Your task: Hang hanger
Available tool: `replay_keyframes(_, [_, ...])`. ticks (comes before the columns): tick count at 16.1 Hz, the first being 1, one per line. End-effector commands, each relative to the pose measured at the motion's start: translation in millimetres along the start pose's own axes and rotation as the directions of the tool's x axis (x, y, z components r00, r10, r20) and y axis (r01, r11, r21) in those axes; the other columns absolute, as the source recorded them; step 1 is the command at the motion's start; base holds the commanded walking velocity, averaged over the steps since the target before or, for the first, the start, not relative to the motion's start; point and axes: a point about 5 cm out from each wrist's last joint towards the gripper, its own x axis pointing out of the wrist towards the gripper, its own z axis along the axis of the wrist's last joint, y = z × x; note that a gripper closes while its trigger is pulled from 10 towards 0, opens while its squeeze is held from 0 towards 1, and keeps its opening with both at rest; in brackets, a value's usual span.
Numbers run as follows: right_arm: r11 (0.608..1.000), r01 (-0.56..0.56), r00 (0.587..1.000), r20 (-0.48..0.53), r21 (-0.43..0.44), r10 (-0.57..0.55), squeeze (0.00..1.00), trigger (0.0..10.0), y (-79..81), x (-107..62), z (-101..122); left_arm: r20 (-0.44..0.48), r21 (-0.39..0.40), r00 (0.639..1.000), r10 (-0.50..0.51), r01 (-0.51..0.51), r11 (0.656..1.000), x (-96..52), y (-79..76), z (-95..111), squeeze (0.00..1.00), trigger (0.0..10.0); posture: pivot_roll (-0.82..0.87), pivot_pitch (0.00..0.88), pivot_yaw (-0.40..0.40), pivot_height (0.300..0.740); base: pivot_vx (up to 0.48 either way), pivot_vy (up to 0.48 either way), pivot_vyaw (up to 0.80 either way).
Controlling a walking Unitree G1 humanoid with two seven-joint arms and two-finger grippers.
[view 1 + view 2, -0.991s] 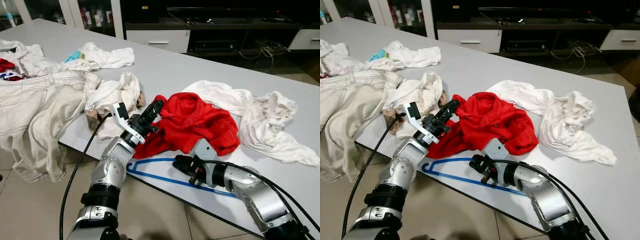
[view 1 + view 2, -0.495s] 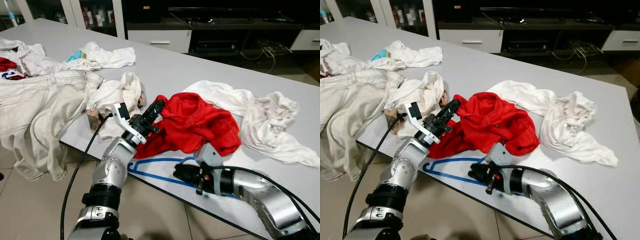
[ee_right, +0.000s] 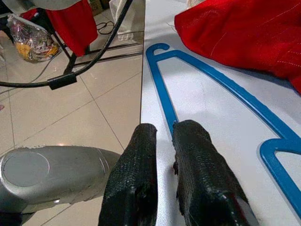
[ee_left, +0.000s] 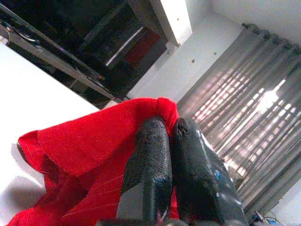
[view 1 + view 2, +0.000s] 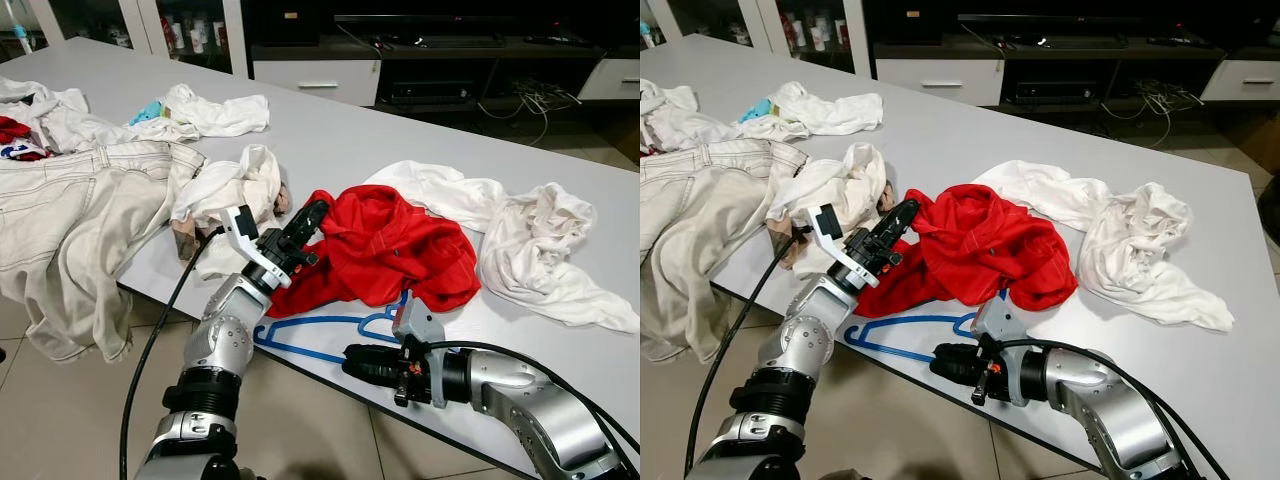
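A thin blue plastic hanger (image 5: 320, 340), its hook (image 5: 385, 320) curled beside the red shirt (image 5: 385, 245), lies flat near the desk (image 5: 400, 130) edge at 6 o'clock. The right gripper (image 3: 162, 155) rests low over its lower bar, fingers (image 3: 197, 155) narrow with only a slim gap, holding nothing. The left gripper (image 4: 170, 141) has its fingers pressed together against the red shirt at 9 o'clock of the garment

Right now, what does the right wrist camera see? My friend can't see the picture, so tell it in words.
Two black fingers of the right gripper reach over the edge of a white table, close together beside a blue hanger lying flat. A red shirt lies crumpled just beyond it.
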Motion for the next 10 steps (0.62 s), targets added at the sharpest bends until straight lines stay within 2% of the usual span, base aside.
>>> replay_keyframes(1, [1.000, -0.001, 1.000, -0.006, 0.007, 0.001, 0.32, 10.0, -0.7, -2.8, -1.0, -0.015, 0.012, 1.000, -0.001, 0.001, 1.000, 2.9, -0.8, -0.6, 0.00, 0.0, -0.05, 0.000, -0.003, 0.740, 0.000, 0.000, 0.00])
replay_keyframes(4, [1.000, 0.007, 1.000, -0.008, 0.016, -0.007, 0.33, 10.0, -1.3, -1.7, -3.1, -0.014, 0.012, 1.000, 0.001, -0.001, 1.000, 3.0, -0.8, -0.5, 0.00, 0.0, -0.05, 0.000, -0.003, 0.740, 0.000, 0.000, 0.00])
replay_keyframes(7, [0.995, 0.101, 0.994, 0.028, 0.021, -0.101, 0.30, 10.0, -13.8, 2.5, 0.8, -0.013, 0.010, 1.000, 0.001, -0.001, 1.000, 3.0, -0.8, -0.8, 0.00, 0.0, -0.05, 0.000, -0.003, 0.740, 0.000, 0.000, 0.00])
replay_keyframes(8, [0.991, 0.131, 0.991, 0.039, 0.020, -0.131, 0.25, 10.0, -18.3, 3.5, 2.7, -0.012, 0.009, 1.000, 0.001, 0.000, 1.000, 3.4, -1.1, -1.1, 0.00, 0.0, -0.05, 0.000, -0.007, 0.740, 0.000, 0.000, 0.00])
replay_keyframes(9, [0.987, 0.158, 0.986, 0.058, 0.013, -0.158, 0.13, 10.0, -22.2, 4.1, 5.2, -0.012, 0.009, 1.000, 0.001, -0.001, 1.000, 3.5, -1.2, -1.3, 0.00, 0.0, -0.05, 0.000, -0.007, 0.740, 0.000, 0.000, 0.00])
replay_keyframes(10, [0.985, 0.173, 0.983, 0.066, 0.013, -0.173, 0.07, 10.0, -24.0, 4.1, 6.0, -0.012, 0.009, 1.000, 0.001, -0.001, 1.000, 3.4, -1.3, -1.2, 0.00, 0.0, -0.05, 0.000, -0.006, 0.740, 0.000, 0.000, 0.00])
